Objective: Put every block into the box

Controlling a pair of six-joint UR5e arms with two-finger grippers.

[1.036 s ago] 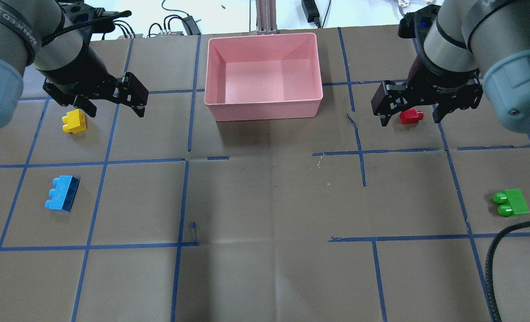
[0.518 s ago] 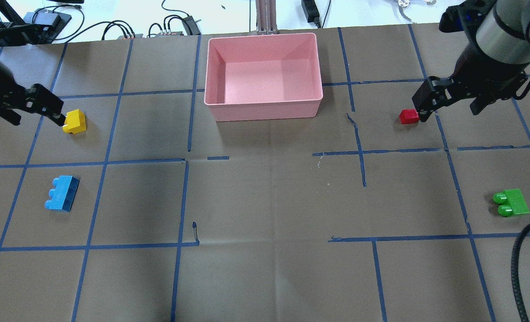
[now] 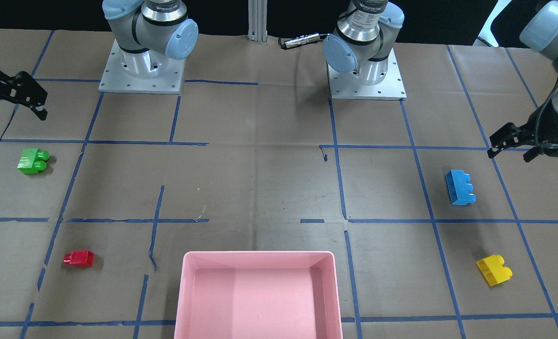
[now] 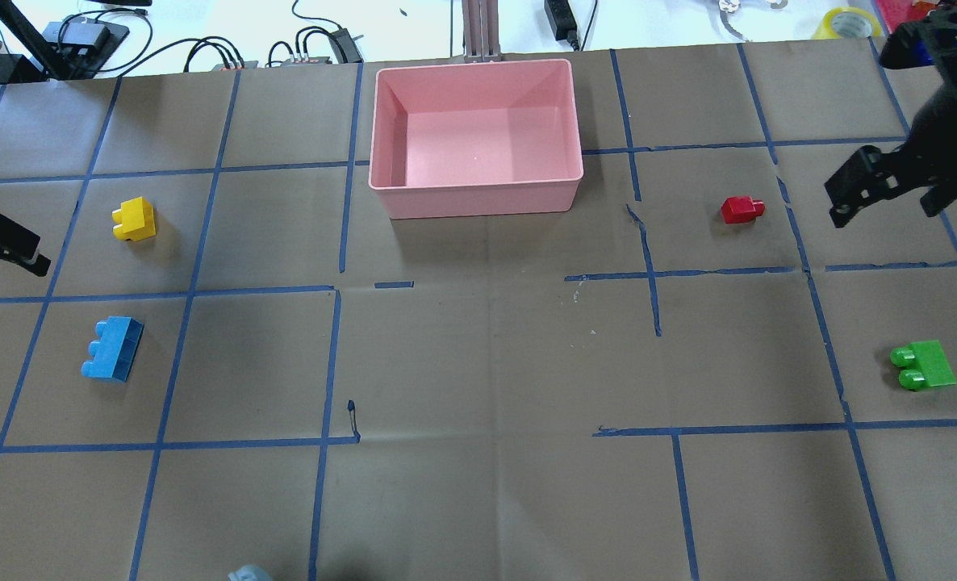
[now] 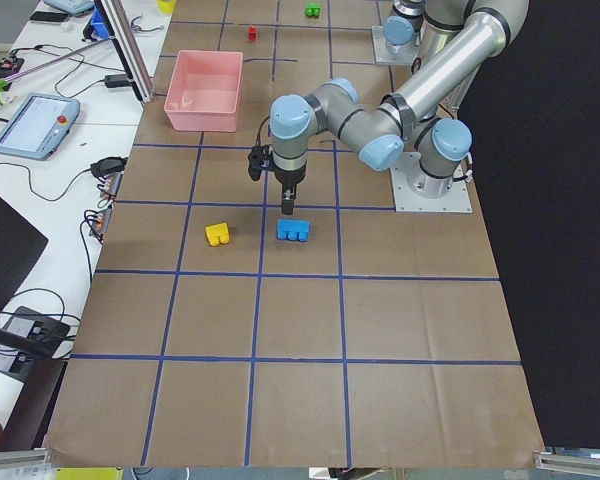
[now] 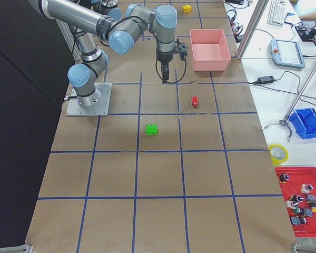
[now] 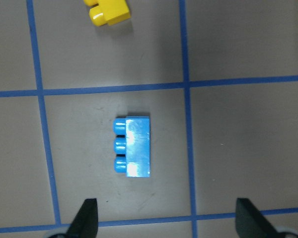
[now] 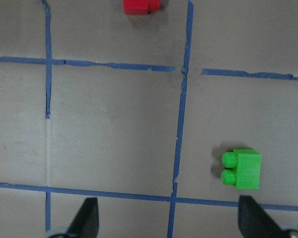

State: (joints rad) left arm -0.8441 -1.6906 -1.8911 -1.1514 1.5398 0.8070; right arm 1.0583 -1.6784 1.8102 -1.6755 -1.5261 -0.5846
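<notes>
Wrist view: left gripper point(image 7: 166, 203) spread, blue brick point(image 7: 134, 147) ahead; overhead crops gripper.

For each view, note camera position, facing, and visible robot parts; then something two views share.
Front-facing: across the table, facing both bases; left gripper, right gripper at edges.
Overhead: behind robot, above box; both grippers.
Exterior left: left end; left arm near.
Exterior right: right end; right arm near.
Left wrist: down on blue block; fingertips.
Right wrist: down on green block; fingertips.
Shared: left wrist and overhead show yellow block.

box point(image 4: 475, 208) central, blocks point(image 4: 113, 359) outside — two each side
</notes>
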